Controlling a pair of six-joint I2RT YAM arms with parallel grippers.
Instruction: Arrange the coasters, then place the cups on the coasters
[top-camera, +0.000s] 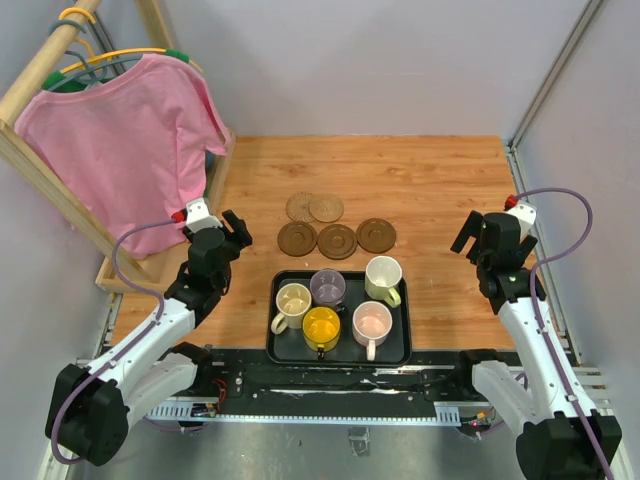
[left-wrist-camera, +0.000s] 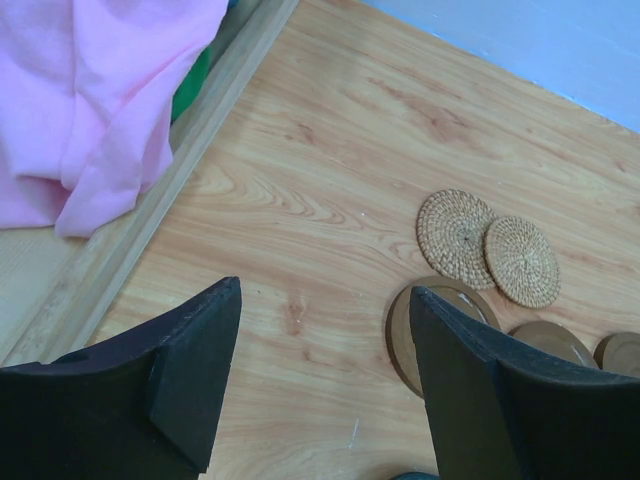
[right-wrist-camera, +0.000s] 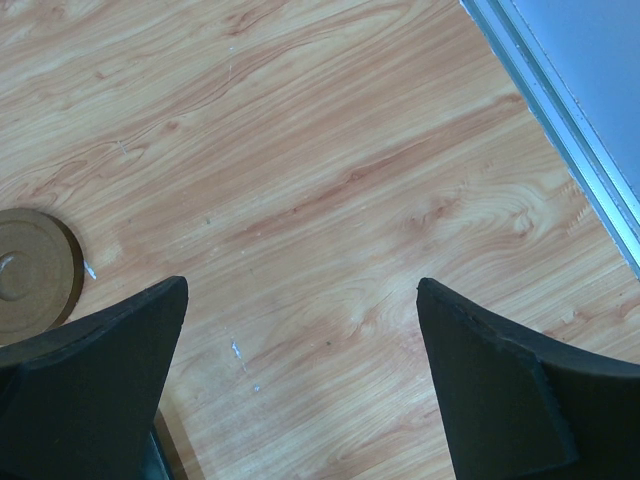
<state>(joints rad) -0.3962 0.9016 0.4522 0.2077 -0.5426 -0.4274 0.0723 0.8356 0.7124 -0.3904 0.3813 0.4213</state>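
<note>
Now, left pincer (left-wrist-camera: 322, 300) and right pincer (right-wrist-camera: 300, 290) both wide and empty, we should slide the two touching tan woven round coasters (top-camera: 303, 207) apart, gripping one by its rim.

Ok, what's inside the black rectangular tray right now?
A cream-beige mug, translucent grey-purple mug, pale yellow-green mug, yellow mug and pale pink mug, all upright. The tray floor beneath each is hidden.

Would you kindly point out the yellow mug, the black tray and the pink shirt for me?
yellow mug (top-camera: 321, 325): top view, on its inner bottom.
black tray (top-camera: 399, 350): top view, on the bare floor by its near right corner.
pink shirt (top-camera: 130, 150): top view, on the middle of the cloth.
</note>
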